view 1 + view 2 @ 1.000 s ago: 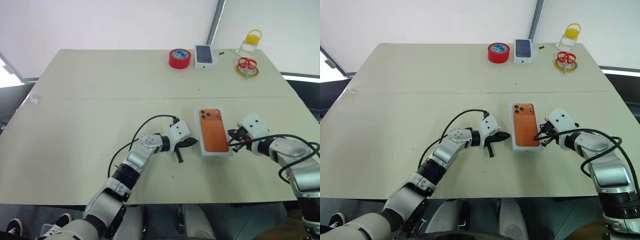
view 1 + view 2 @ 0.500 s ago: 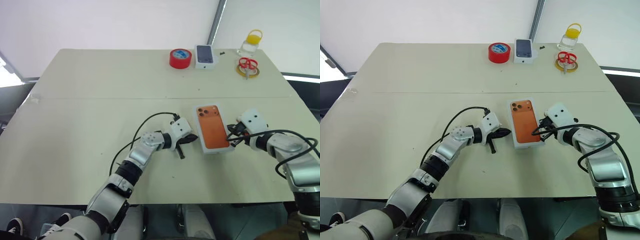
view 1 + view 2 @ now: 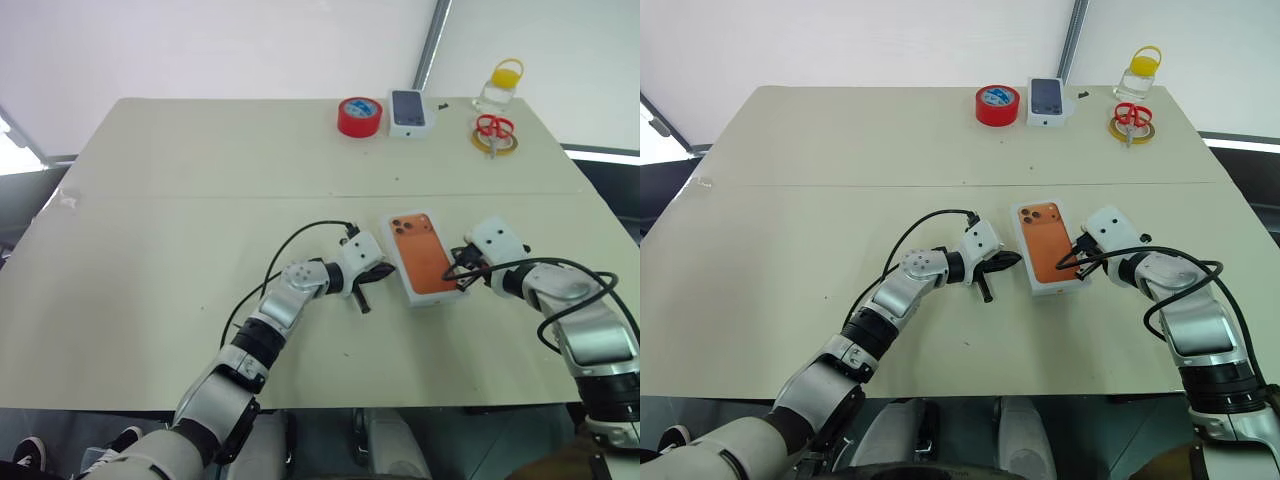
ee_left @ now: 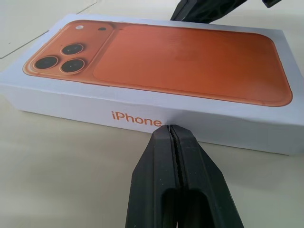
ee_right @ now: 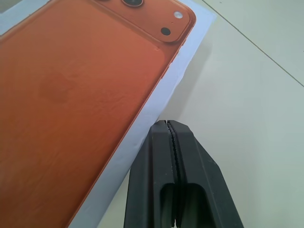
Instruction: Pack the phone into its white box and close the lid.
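Both my grippers, left (image 3: pixel 381 271) and right (image 3: pixel 463 279), pinched empty, flank the white cardboard lid with its printed orange phone (image 3: pixel 424 256); probably light, slick, so I'd press its long sides.

With the lid (image 4: pixel 180 61) seated, the phone and the white box under it are hidden, and whether either closed fingertip touches it is unclear.

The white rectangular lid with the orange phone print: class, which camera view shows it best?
The left wrist view: the white rectangular lid with the orange phone print shows its whole top and lettered side. The right wrist view crops it to one corner; both eye views show it small between the grippers.
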`<state>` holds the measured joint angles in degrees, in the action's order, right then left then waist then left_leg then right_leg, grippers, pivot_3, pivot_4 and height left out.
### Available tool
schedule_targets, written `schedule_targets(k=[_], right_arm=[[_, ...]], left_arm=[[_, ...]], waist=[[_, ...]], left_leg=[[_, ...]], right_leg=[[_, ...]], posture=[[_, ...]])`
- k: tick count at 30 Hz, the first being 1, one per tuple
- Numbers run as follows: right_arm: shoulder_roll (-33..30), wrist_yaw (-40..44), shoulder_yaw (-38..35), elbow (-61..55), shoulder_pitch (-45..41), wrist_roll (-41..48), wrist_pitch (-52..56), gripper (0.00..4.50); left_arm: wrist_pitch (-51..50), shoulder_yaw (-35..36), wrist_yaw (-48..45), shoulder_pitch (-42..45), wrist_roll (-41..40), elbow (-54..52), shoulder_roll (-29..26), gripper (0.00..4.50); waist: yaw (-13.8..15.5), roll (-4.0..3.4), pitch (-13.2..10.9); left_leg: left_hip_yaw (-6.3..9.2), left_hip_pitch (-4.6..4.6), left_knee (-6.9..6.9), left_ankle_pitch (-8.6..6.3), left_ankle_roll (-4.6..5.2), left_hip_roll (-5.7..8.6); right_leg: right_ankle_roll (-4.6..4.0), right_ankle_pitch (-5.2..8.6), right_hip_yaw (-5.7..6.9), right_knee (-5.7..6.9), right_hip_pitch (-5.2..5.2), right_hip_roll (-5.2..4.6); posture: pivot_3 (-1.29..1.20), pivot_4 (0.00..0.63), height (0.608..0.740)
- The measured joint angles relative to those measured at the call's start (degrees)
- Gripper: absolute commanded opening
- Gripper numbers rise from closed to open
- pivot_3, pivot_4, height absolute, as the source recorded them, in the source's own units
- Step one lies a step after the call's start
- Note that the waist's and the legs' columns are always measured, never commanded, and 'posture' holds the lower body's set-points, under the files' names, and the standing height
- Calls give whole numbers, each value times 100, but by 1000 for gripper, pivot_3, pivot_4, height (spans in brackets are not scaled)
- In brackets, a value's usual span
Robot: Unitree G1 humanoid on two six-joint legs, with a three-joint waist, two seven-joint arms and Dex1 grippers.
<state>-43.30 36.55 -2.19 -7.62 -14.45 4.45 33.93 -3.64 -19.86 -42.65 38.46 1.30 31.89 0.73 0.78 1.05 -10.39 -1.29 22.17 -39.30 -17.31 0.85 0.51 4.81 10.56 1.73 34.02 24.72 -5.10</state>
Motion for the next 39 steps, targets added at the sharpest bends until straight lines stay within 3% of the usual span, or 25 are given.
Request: schedule_targets(k=[11,17,24,31,34,39], right_arm=[[-64,137,71,185,-39,-167,-255,30],[0,192,-255,351,-446,148,-550,30],[85,250,23,293,-32,122,-703,30],[0,229,133,-130,277,-65,-635,30],[232,381,-163,-192,253,448,-192,819],[438,620,-464,-188,155,1119,-62,3512]], left_arm=[[2,128,-19,40,-88,-65,-35,0],[6,510,66,522,-323,-83,79,0],[349,313,774,1008,181,1254,393,0],[442,320,836,1072,339,1476,430,0],[312,494,436,999,111,1350,315,837],[166,638,-376,361,-349,298,-289,3465]], waist=[[-6,0,0],[12,1,-1],[2,2,0],[1,36,25],[-10,37,26],[-10,21,16]], left_leg=[[0,0,0,0,0,0],[1,3,0,0,0,1],[-1,1,0,0,0,8],[2,-36,1,-1,0,-2],[1,-40,6,-2,0,-9],[-1,-21,9,-2,0,-11]], right_leg=[[0,0,0,0,0,1],[1,-1,1,-2,0,1],[2,-1,2,-5,-4,-3],[-14,11,5,-6,-37,-1],[-11,9,4,-5,-36,5],[-1,1,0,3,-11,5]], posture=[[0,150,739],[0,150,739],[0,150,739],[0,150,739],[0,150,739],[0,150,739]])
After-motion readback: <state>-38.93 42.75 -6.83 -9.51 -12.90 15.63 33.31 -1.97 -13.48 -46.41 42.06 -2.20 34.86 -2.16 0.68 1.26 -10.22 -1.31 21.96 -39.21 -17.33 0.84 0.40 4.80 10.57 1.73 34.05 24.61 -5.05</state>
